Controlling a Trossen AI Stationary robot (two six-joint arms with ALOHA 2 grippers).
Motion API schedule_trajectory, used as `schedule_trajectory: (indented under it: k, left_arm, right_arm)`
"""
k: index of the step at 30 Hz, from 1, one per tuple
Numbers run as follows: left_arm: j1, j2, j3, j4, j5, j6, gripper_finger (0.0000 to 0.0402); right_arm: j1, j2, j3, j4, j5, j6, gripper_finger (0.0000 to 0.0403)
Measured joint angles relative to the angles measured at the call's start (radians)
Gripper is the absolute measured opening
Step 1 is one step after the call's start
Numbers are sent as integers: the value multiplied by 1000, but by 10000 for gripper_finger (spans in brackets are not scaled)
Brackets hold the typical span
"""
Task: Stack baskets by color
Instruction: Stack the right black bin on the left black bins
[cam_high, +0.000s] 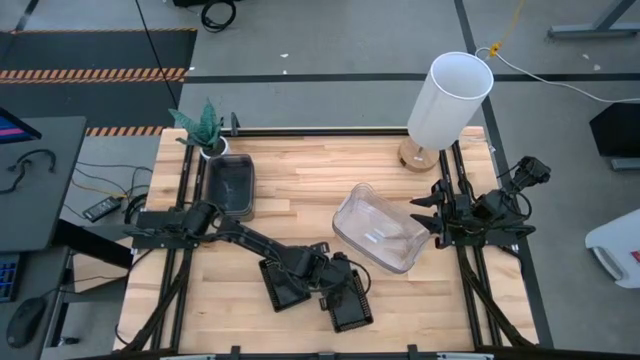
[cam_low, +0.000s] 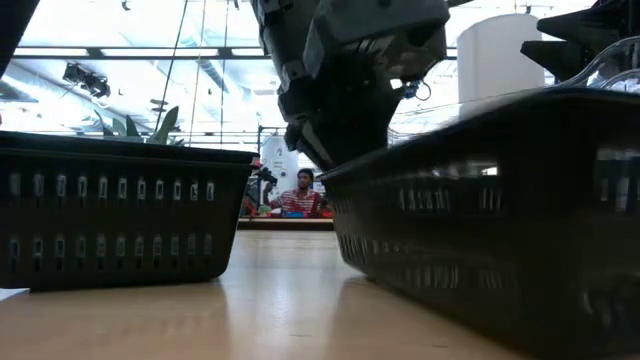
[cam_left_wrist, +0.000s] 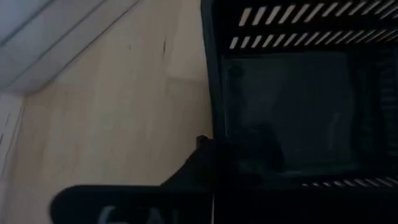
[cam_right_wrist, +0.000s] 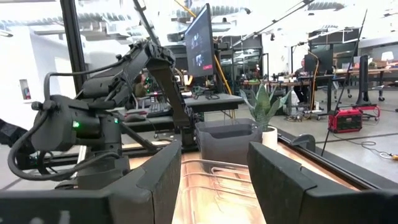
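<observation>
Two small black perforated baskets stand near the table's front edge, one on the left (cam_high: 283, 285) (cam_low: 110, 215) and one on the right (cam_high: 352, 308) (cam_low: 500, 200). My left gripper (cam_high: 338, 275) (cam_low: 320, 150) comes down onto the right one and is shut on its wall. The smoky grey-brown baskets (cam_high: 230, 185) stand nested at the far left. A clear basket (cam_high: 380, 228) lies tilted at centre right. My right gripper (cam_high: 432, 218) (cam_right_wrist: 214, 180) waits open at the right edge, beside the clear basket. My left gripper holds the right black basket by the rim of one wall (cam_left_wrist: 211, 124), near its far left corner (cam_low: 335, 178). One finger (cam_left_wrist: 200, 163) stands outside the wall and the other inside the basket. The fingers slant steeply down from the left. The basket's bottom rests on the table.
A white cylindrical lamp (cam_high: 450, 100) stands at the far right, and a small potted plant (cam_high: 205, 125) at the far left corner. Bare wood lies between the two black baskets (cam_low: 280, 290) and along the table's middle. A person (cam_low: 300, 195) sits in the room beyond.
</observation>
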Motion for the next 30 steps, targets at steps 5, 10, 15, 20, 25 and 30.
schedule_trajectory:
  k: [5, 10, 15, 20, 25, 30]
  left_arm:
    - [4, -27, 1, -24, 50, 32, 11]
    - [14, -114, 0, -117, 50, 49, 7]
    - [15, -209, 0, -202, 0, 34, 6]
    - [0, -281, 0, -305, -26, -10, 6]
    - [-32, -310, -1, -530, -102, -95, 6]
    - [-59, -338, -1, -605, -133, -154, 6]
  right_arm:
    - [0, 0, 0, 0, 0, 0, 189]
    - [0, 0, 0, 0, 0, 0, 189]
    - [0, 0, 0, 0, 0, 0, 189]
    - [0, 0, 0, 1, 0, 0, 189]
    - [0, 0, 0, 0, 0, 0, 189]
    - [0, 0, 0, 9, 0, 0, 189]
